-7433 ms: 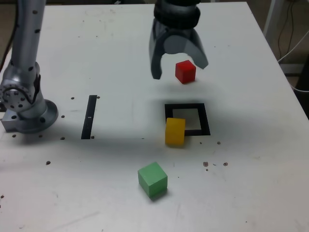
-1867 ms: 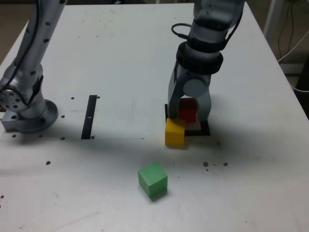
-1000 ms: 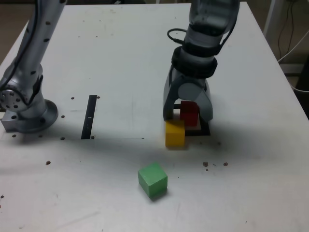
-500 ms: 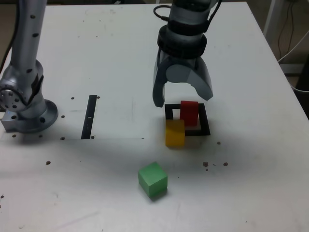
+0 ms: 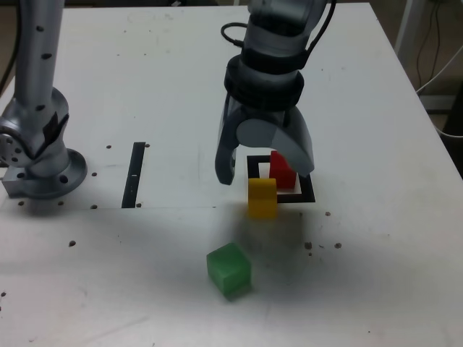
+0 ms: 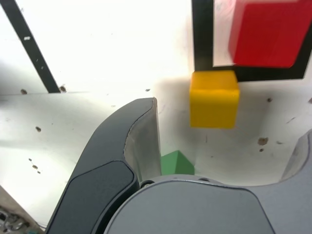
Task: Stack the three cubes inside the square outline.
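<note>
The red cube (image 5: 281, 170) stands inside the square outline (image 5: 308, 195), toward its right side in the exterior view, and nothing holds it. The yellow cube (image 5: 262, 199) sits on the outline's near left corner. The green cube (image 5: 229, 270) lies alone nearer the front. My gripper (image 5: 265, 174) hovers open above the square and the yellow cube, and one finger hides part of the red cube. The wrist view shows the red cube (image 6: 265, 34), the yellow cube (image 6: 214, 97), a corner of the green cube (image 6: 176, 163) and one finger (image 6: 131, 146).
A straight black strip (image 5: 134, 175) lies to the exterior view's left of the square. The arm's base (image 5: 40, 163) stands at the far left. Cables (image 5: 434, 43) hang past the table's right edge. Small dark specks dot the white tabletop.
The jaws opened wide off the red cube, leaving it in the square. The gripper rose and shifted toward the exterior view's left and front.
</note>
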### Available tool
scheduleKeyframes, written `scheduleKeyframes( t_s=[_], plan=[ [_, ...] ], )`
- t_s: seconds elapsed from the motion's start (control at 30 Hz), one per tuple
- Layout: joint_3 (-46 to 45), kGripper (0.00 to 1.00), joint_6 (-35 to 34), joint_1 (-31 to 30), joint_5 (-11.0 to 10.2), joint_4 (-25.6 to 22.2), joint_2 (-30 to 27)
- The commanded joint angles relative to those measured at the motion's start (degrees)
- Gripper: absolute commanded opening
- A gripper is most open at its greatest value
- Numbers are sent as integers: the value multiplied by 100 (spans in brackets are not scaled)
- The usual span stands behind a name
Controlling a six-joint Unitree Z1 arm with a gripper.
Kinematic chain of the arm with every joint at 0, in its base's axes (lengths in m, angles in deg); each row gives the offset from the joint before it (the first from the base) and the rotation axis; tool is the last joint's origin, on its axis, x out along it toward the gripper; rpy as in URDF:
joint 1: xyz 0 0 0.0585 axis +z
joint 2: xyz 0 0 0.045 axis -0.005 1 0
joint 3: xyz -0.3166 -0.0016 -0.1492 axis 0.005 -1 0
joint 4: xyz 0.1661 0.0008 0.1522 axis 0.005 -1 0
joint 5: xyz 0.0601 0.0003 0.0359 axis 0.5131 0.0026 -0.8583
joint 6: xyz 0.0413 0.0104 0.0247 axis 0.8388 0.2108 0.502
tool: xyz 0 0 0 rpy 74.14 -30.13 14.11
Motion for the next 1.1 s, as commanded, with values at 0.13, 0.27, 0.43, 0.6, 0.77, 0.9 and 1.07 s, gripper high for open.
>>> scheduleKeyframes(
  t_s=[0.13,0.27,0.43,0.6,0.77,0.9,1.07],
  plan=[
    [-126,99,-177,-197,123,63,32],
    [-171,99,-187,-222,190,123,162],
    [-198,99,-159,-225,221,214,337],
    [-299,98,-130,-226,232,397,490],
    [-439,97,-104,-223,281,588,602],
    [-504,94,-78,-223,351,700,674],
    [-546,89,-62,-223,392,809,730]
  ],
)
